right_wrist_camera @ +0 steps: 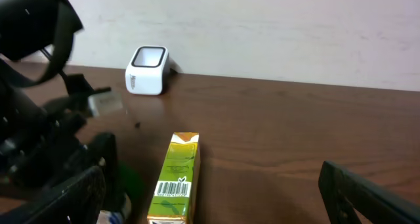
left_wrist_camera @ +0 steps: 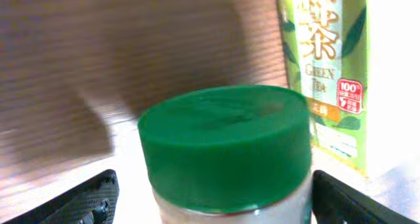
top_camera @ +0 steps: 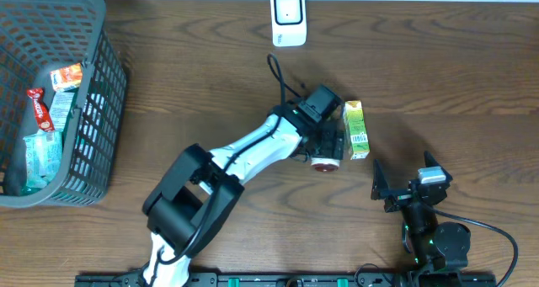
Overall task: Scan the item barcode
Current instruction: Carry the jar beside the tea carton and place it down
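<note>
Left hand (left_wrist_camera: 215, 181) is released: its fingers (left_wrist_camera: 85, 201) spread clear on either side of one green-lidded jar (left_wrist_camera: 223, 138), apparently set down on the tabletop (top_camera: 210, 68). Just beyond lies one green tea carton (left_wrist_camera: 325, 73), barcode (right_wrist_camera: 172, 188) upward, readable. Farther off stands one white scanner (top_camera: 287, 18). Right hand (right_wrist_camera: 207, 191) hangs open, empty.

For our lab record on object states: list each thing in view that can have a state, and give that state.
carton, lying flat, barcode up.
jar, green lid on.
scanner, standing upright.
basket, holding snack packets.
left gripper, jaws open, astride jar.
right gripper, jaws open, empty.
</note>
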You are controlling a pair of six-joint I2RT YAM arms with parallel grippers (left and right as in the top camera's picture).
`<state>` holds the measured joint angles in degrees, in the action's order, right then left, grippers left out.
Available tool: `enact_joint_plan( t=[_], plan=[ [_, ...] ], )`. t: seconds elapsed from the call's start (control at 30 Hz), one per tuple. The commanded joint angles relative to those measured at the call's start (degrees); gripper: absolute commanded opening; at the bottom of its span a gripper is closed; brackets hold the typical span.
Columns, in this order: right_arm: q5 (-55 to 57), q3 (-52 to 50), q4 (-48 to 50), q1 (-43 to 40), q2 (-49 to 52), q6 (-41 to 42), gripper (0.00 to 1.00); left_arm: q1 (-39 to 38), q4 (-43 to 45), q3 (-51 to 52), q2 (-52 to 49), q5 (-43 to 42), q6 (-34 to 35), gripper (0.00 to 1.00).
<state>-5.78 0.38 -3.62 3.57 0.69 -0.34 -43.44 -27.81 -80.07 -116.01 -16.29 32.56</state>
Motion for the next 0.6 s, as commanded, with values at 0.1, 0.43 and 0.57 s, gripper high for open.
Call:
enact_joint_plan(
  t=[0.1, 0.43, 0.57],
  plan=[
    [-0.09, -0.07, -0.22, 0.26, -0.24, 0.94, 0.99, 0.63, -2.10, -0.31, 6.84, 5.97, -2.51, 0.93],
    [-0.09, -0.07, -0.22, 0.26, -0.24, 0.94, 0.99, 4.94, -5.38, -0.31, 19.02, 8.87, -7.30, 0.93],
    [-0.09, -0.07, -0.20, 0.26, -0.24, 0.94, 0.99, 9.09, -8.76, -0.76, 23.85, 8.90, -10.80, 0.93]
  ],
)
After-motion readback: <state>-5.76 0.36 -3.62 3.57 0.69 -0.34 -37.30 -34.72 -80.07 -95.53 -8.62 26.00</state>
